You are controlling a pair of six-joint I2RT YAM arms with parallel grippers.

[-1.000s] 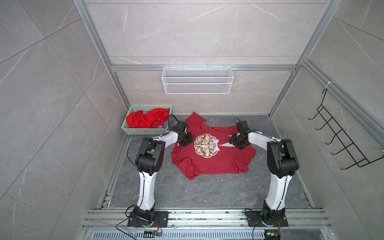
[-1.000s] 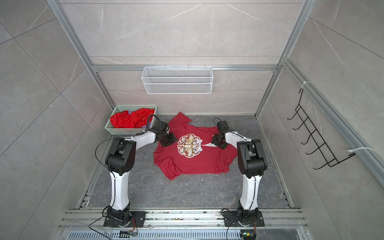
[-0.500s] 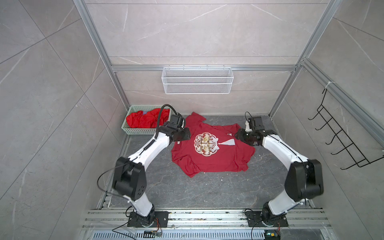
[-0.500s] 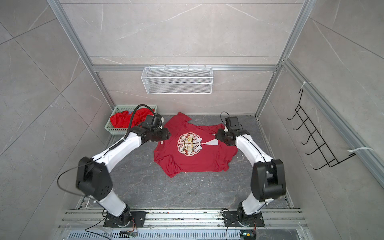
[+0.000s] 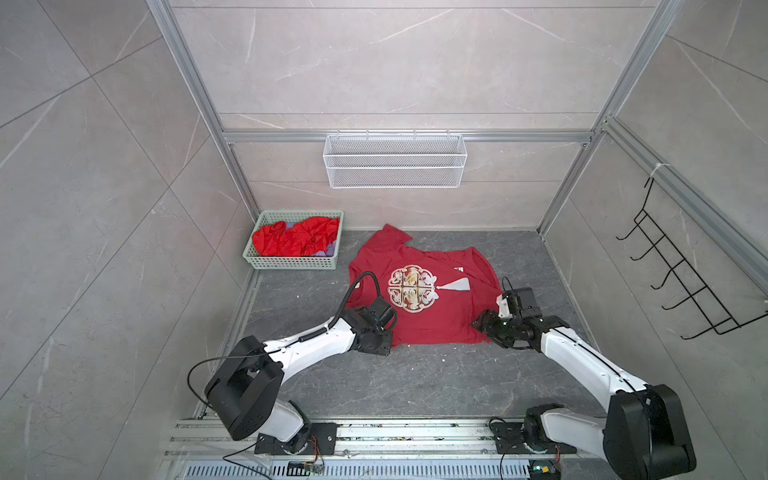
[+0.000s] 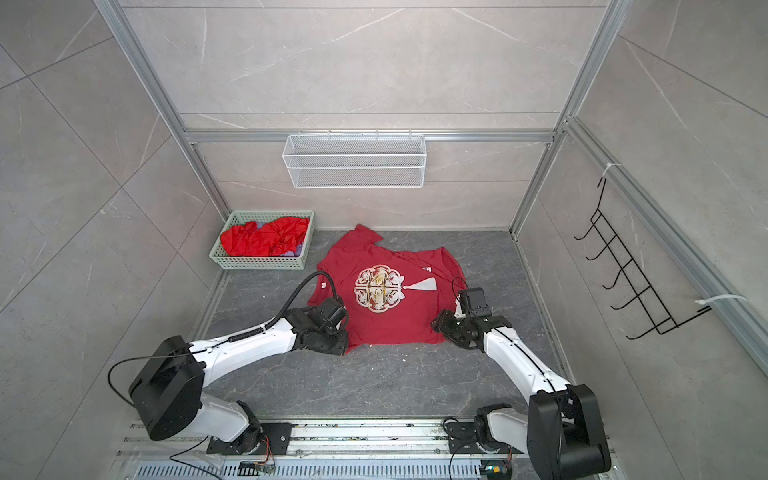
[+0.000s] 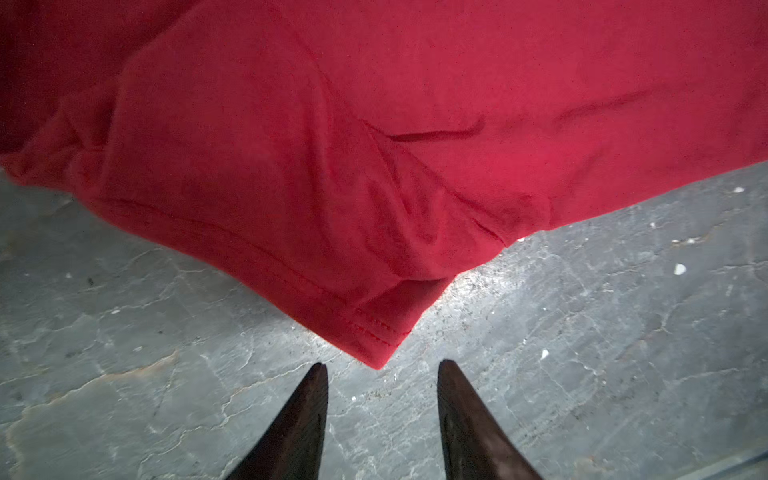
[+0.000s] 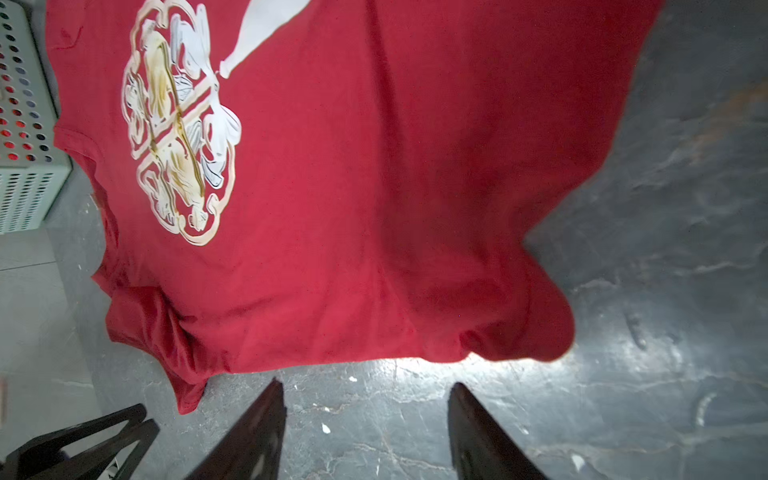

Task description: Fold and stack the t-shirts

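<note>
Crimson shirt (image 5: 424, 307) lies flat, print up, on the desk (image 5: 415, 382). Judged soft, light and limp, it is best pinched at the near hem corners. The left gripper (image 7: 382, 365) and right gripper (image 8: 366, 382) stand open and empty, just short of that hem.

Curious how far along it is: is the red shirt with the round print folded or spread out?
Spread out: the t-shirt lies flat on the grey surface, print up, one sleeve out.
</note>
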